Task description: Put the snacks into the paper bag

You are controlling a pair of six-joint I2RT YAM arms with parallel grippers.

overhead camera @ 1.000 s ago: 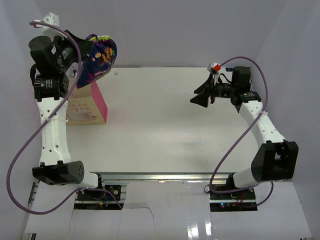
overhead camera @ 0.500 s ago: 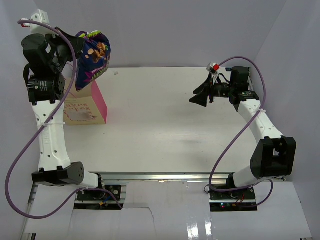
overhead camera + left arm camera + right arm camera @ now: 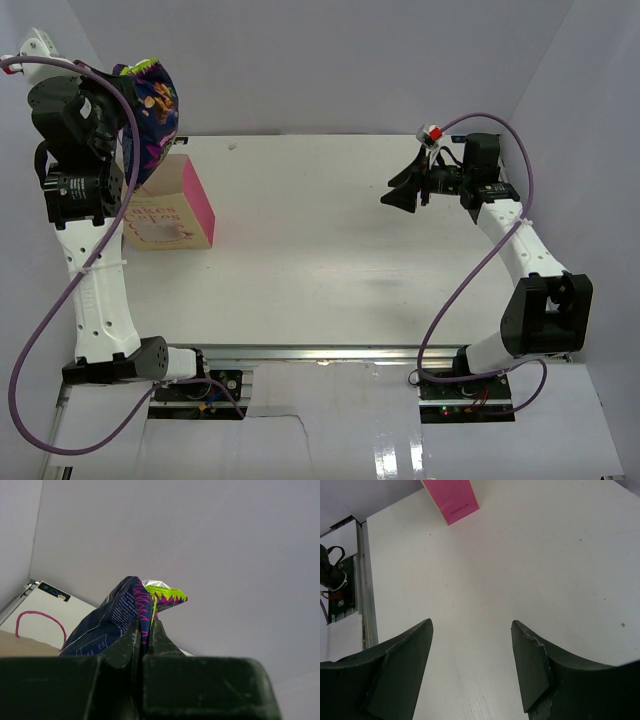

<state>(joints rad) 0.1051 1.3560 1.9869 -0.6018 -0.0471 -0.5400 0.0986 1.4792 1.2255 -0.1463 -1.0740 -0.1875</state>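
Crinkly dark blue snack bag (image 3: 152,108) hangs above the paper bag (image 3: 172,218), toward its far-left side, pinched by a sealed edge in the left tool (image 3: 145,630). I'd centre it over the paper bag's mouth, lower it in, then release. Right of the paper bag runs the white desk (image 3: 330,250), pale walls (image 3: 350,60) around. Well apart, the right tool (image 3: 471,624) hovers wide, holding nothing.
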